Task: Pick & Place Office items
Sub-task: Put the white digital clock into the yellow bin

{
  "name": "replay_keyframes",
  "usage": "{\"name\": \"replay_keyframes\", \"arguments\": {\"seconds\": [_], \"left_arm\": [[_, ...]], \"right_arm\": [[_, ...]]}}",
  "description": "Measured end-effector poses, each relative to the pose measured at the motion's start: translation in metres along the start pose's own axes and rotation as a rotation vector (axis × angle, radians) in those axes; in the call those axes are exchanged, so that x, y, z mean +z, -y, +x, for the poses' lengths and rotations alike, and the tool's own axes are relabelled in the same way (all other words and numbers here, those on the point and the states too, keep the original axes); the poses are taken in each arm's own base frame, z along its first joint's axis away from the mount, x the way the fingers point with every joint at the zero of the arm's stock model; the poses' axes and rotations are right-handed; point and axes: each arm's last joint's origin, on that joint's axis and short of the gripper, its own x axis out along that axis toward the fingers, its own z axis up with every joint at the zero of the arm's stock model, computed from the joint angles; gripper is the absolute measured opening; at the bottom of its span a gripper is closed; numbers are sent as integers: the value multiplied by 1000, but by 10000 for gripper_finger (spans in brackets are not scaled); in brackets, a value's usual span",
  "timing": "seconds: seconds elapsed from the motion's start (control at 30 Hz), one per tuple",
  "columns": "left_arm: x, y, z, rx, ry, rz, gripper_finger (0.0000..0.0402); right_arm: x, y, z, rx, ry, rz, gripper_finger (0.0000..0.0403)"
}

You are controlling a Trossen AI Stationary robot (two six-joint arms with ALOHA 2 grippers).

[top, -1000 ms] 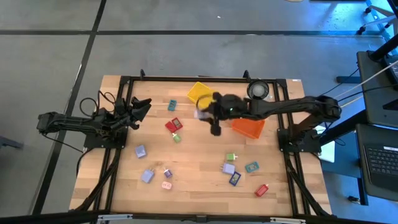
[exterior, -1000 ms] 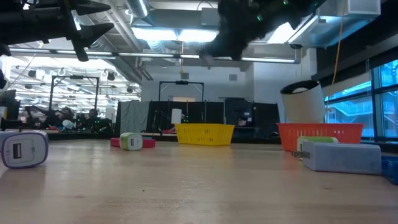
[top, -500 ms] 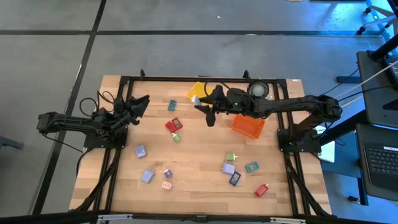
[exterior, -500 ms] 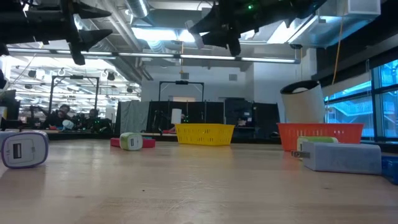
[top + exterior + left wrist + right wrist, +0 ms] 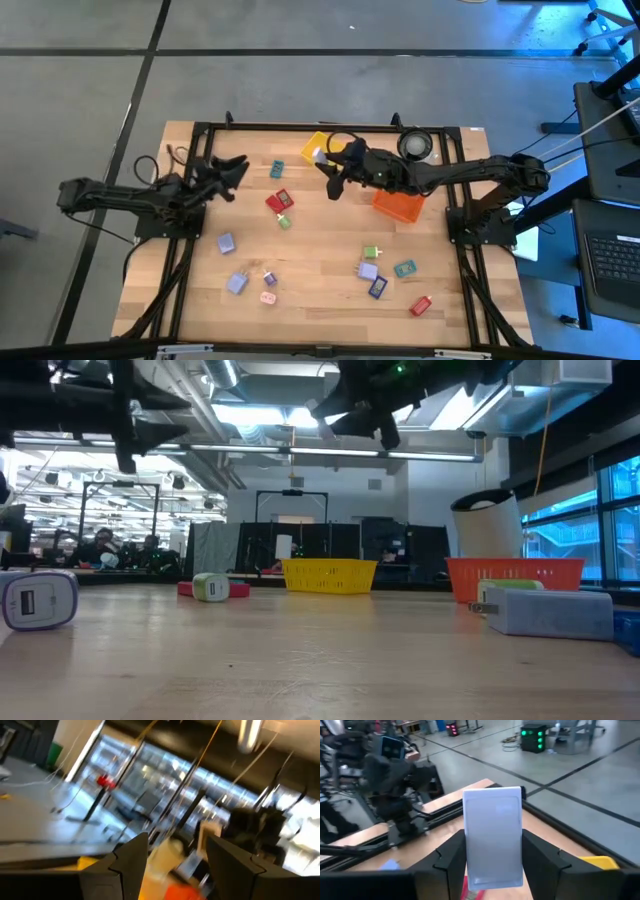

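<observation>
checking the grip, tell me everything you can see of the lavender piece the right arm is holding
The pale lavender rectangular block looks like smooth matte plastic with rounded corners and a faint mark on its face. It stands upright between the right gripper jaws, pinched on both sides, lifted off the wooden table beside the yellow square bin.

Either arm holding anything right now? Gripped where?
Right gripper holds a lavender block, jaws on its two side faces, above the yellow bin. Left gripper holds nothing.

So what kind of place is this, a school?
More likely a robotics lab or workshop. Two robot arms are bolted to a wooden table on a bare concrete floor. Behind it, the low view shows exposed ceiling pipes and dark equipment racks.
</observation>
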Motion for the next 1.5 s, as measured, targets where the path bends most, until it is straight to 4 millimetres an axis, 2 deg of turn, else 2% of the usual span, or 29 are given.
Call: {"name": "replay_keyframes", "arguments": {"seconds": [0.2, 0.4, 0.53, 0.7, 0.87, 1.03, 1.2, 1.5], "left_arm": [[-5, 12, 21, 66, -115, 90, 196], [-7, 21, 51, 188, -172, 154, 198], [-8, 19, 78, 232, -221, 103, 205], [-8, 12, 114, 138, -350, 59, 210], [-15, -2, 141, 104, -485, -131, 210], [-27, -12, 158, 121, -576, -263, 210], [-41, -12, 174, 110, -661, -364, 222], [-52, -10, 194, 69, -729, -389, 259]], "right_arm": [[-4, 15, 3, -115, -54, -23, 162], [-7, 29, 5, -240, -90, -56, 162], [-13, 33, 10, -271, -112, -88, 162], [-28, 32, 20, -256, -164, -87, 162], [-41, 25, 26, -204, -212, -87, 162], [-49, 19, 28, -152, -247, -182, 162], [-56, 18, 32, -144, -275, -215, 162], [-64, 21, 31, -153, -345, -231, 162]]}}
